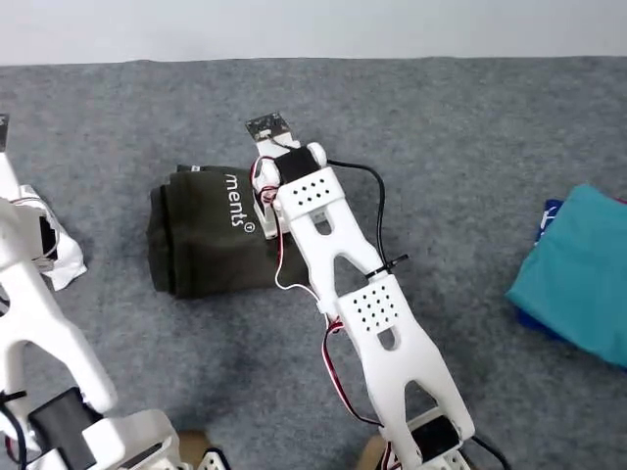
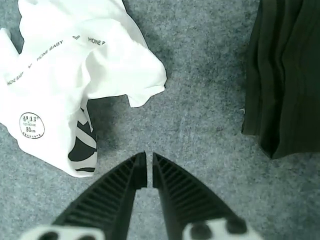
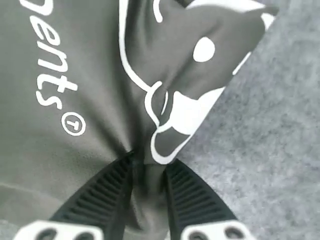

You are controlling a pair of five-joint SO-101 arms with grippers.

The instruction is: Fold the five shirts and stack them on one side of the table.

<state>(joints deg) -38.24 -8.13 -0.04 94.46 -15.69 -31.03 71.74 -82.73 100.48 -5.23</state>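
A folded dark green shirt [image 1: 201, 240] with white print lies left of the table's middle. My right gripper [image 3: 147, 161] is shut on a fold of the dark green shirt [image 3: 90, 75] near its printed edge; in the high view that arm [image 1: 309, 196] stretches over the shirt's right side. A crumpled white shirt [image 2: 60, 70] lies at the far left, beside the left arm [image 1: 24, 264]. My left gripper [image 2: 149, 162] hangs shut and empty over bare carpet, between the white shirt and the dark green shirt [image 2: 282, 75].
A teal shirt [image 1: 578, 274] lies on a blue one [image 1: 547, 220] at the right edge. Grey carpet [image 1: 470, 147] covers the table. Both arm bases stand along the near edge.
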